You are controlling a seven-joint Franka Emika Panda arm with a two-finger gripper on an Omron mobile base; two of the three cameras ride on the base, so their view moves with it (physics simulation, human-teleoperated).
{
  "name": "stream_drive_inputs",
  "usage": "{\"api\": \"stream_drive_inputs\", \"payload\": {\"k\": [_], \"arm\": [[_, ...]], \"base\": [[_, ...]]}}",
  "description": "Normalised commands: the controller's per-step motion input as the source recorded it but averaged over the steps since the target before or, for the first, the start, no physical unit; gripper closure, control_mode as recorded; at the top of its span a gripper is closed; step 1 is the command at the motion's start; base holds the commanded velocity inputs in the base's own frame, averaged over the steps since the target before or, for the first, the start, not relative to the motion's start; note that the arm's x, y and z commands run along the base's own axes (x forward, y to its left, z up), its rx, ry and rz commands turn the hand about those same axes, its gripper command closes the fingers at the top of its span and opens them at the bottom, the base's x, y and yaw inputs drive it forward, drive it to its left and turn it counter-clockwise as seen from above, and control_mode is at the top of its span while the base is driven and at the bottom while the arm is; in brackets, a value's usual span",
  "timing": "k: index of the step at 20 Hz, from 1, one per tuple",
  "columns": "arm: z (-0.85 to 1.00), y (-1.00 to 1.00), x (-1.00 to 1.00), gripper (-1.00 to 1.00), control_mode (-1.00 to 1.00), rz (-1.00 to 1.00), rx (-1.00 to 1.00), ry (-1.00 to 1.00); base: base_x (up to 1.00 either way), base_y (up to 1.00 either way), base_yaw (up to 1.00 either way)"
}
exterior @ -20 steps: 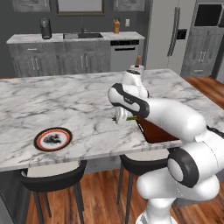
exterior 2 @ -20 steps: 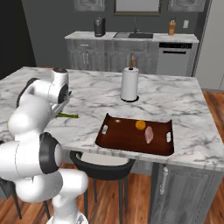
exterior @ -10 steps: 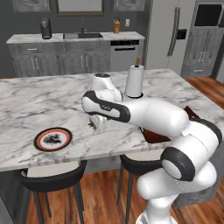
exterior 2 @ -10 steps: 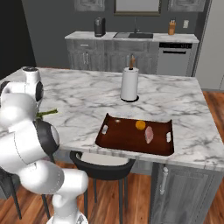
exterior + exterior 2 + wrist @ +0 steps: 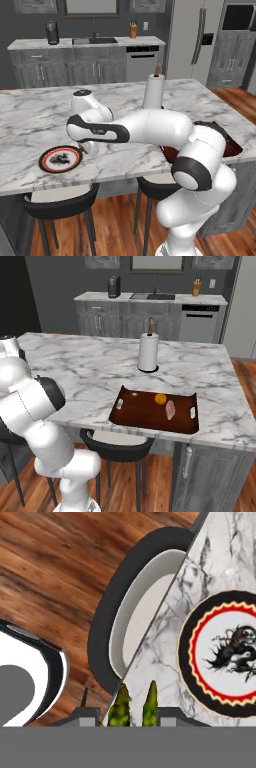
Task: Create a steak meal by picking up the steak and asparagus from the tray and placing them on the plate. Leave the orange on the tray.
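From the hand view I see two green asparagus (image 5: 134,704) tips poking up between the finger tips of my tool (image 5: 127,714), so the tool is closed around the stalks and carrying them. Just beyond those tips is the marble surface (image 5: 165,647), and the plate (image 5: 227,657) lies on it close ahead, its dark rim, red ring and white centre with a black dragon all clear of food. The edge of the surface runs right by the tool, with a dark round stool seat (image 5: 107,632) and wooden floor (image 5: 50,562) below it.

In the left base view the tool (image 5: 90,148) hangs low over the surface, just beside the plate (image 5: 61,158) on the side toward the tray; I cannot make out the stalks from here.

Farther from the plate, across the surface, the tray (image 5: 155,412) sits at the near edge of the surface (image 5: 90,366). The steak (image 5: 170,409) lies flat on it, and the orange (image 5: 160,398) rests just beside the steak, on the side away from me. Past the tray stands a white paper towel roll (image 5: 148,352), upright. Behind it all runs the back kitchen counter with a sink (image 5: 159,297).
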Motion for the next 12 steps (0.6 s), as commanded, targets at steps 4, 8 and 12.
{"api": "stream_drive_inputs", "payload": {"k": [4, 8, 12], "arm": [[-0.21, 0.52, 0.24, 1.00, -1.00, 0.14, -0.04, 0.02], [-0.38, 0.28, 0.26, 1.00, -1.00, 0.12, -0.03, 0.01], [-0.46, 0.24, 0.29, 1.00, -1.00, 0.08, -0.03, 0.00]], "base": [[0.00, 0.00, 0.00], [0.00, 0.00, 0.00], [0.00, 0.00, 0.00]]}}
